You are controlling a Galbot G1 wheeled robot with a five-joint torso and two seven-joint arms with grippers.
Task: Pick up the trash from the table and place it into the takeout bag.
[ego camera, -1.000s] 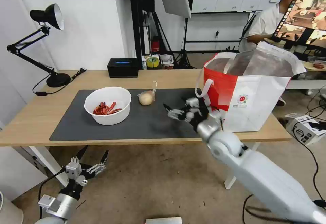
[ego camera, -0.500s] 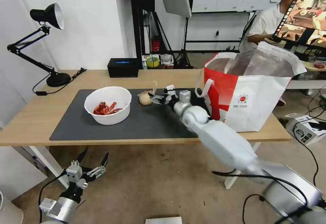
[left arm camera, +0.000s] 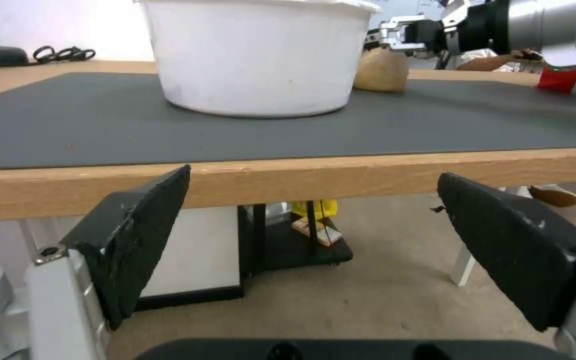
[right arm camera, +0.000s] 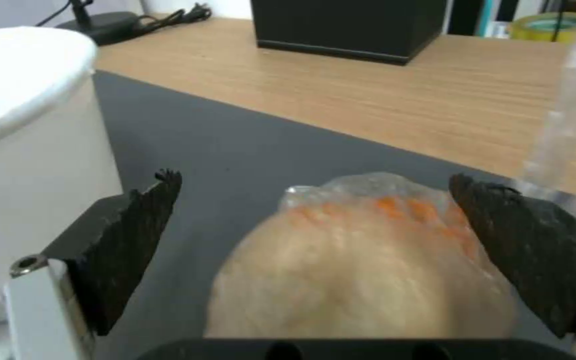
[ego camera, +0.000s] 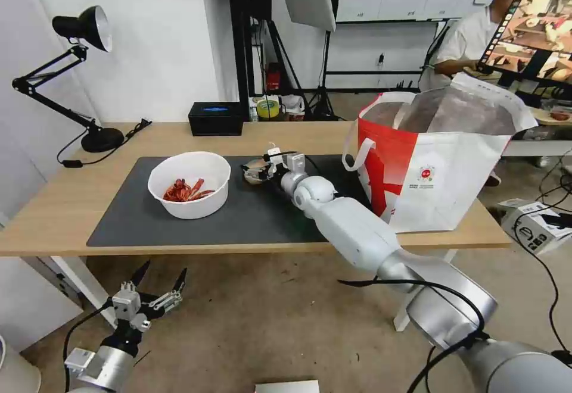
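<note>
On the mat [ego camera: 238,214], right gripper [right arm camera: 321,250] spread wide around the bagged lump [right arm camera: 361,270], seemingly untouched; left gripper [left arm camera: 315,250] open below table edge [left arm camera: 368,180]

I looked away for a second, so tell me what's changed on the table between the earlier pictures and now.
The right gripper has swept from beside the takeout bag across the mat to the bagged lump. Its open fingers now flank the lump without closing on it. The bowl, lump and bag have not moved, and the left gripper stays open below the table.
</note>
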